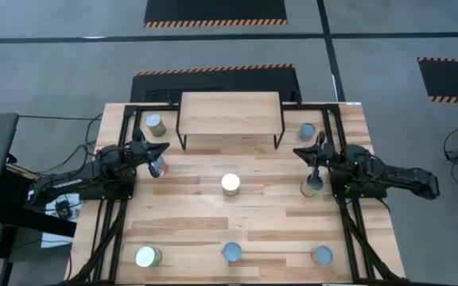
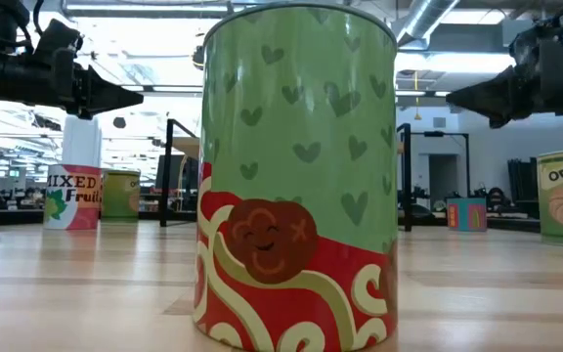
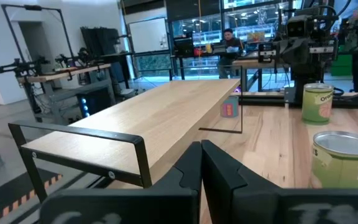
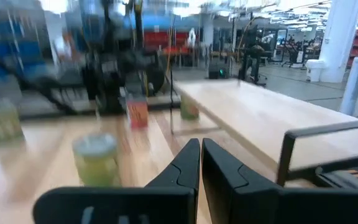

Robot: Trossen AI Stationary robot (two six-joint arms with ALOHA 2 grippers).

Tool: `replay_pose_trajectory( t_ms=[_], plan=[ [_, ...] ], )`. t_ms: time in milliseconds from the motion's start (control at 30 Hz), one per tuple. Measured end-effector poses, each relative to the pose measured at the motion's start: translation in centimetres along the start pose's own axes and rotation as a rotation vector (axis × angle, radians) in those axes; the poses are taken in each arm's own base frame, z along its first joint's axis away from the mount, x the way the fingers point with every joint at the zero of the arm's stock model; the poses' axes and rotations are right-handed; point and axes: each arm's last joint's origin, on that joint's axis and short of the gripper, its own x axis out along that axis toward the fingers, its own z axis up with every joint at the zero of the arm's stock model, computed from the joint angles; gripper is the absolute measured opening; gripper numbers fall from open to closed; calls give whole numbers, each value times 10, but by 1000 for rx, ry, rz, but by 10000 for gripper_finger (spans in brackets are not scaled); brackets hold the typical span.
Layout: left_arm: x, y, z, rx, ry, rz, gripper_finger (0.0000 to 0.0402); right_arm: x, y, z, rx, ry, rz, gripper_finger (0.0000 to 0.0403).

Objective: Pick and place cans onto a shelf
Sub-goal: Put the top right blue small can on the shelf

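The shelf (image 1: 229,117), a light plank on thin black legs, stands at the table's far middle and bears nothing. Several cans stand upright on the table: one left of the shelf (image 1: 155,123), a red one (image 1: 159,165), one in the middle (image 1: 230,184), a blue one right of the shelf (image 1: 307,131), one (image 1: 312,187) near the right arm, and three along the near edge. My left gripper (image 1: 153,148) is shut and empty, raised above the table just beyond the red can, off the shelf's left end (image 3: 166,112). My right gripper (image 1: 312,151) is slightly open and empty, raised off the shelf's right end (image 4: 272,121).
The near-row cans stand at the left (image 1: 147,257), middle (image 1: 231,253) and right (image 1: 321,255). The middle one fills the low view (image 2: 296,176). The shelf's black legs (image 2: 169,171) stand between the arms. People show in the room beyond the table.
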Motion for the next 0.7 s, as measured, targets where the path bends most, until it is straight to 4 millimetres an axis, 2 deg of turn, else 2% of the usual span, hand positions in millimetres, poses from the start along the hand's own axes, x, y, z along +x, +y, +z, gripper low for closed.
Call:
replay_pose_trajectory(
  t_ms=[67, 333, 400, 467, 633, 700],
  plan=[
    [0, 0, 0, -14, 0, 0, 0, 0, 0, 7, 39, -77, 0, 43],
    [0, 0, 6, 64, -65, -5, 0, -11, 3, 46, 5, -468, 34, 39],
    [0, 0, 6, 45, -69, -28, 0, -11, 4, 56, -23, -447, 50, 31],
    [0, -1, 6, 14, -70, -52, 0, -10, 3, 68, -9, -399, -15, 17],
    [0, -1, 6, 25, -70, -38, 0, 3, -8, 79, 88, -23, -464, 11],
    [0, -1, 6, 26, -70, -37, 0, 7, -11, 87, 124, 92, -569, 12]
  ],
)
